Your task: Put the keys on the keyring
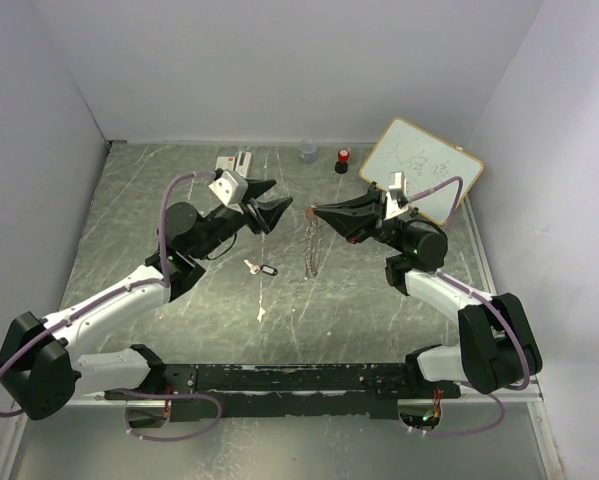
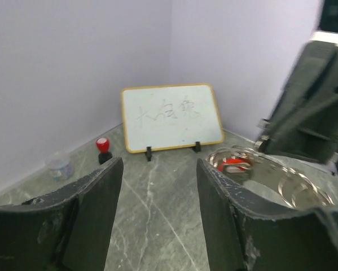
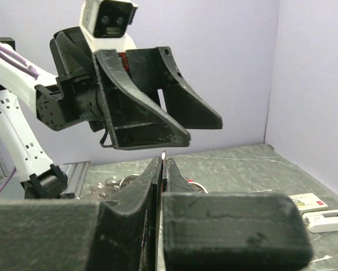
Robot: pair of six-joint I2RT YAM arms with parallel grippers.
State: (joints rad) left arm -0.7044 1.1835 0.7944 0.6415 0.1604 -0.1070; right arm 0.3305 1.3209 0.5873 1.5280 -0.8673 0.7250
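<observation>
My right gripper (image 1: 317, 211) is shut on the top edge of the keyring (image 1: 309, 246), a thin jagged metal ring that hangs down from its tips toward the table. In the right wrist view the ring's thin edge (image 3: 163, 156) sticks up between the closed fingers. My left gripper (image 1: 282, 195) is open and empty, just left of the right gripper's tips and facing them. In the left wrist view the ring (image 2: 281, 180) shows as shiny loops with a red key head (image 2: 232, 165) among them. The black-headed key (image 1: 265, 268) lies on the table below the left gripper.
A small whiteboard (image 1: 420, 168) leans at the back right. A red-topped black cylinder (image 1: 342, 158) and a small clear pot (image 1: 308, 150) stand at the back wall. White flat devices (image 1: 236, 160) lie at the back. A small silver piece (image 1: 261, 313) lies nearer the front.
</observation>
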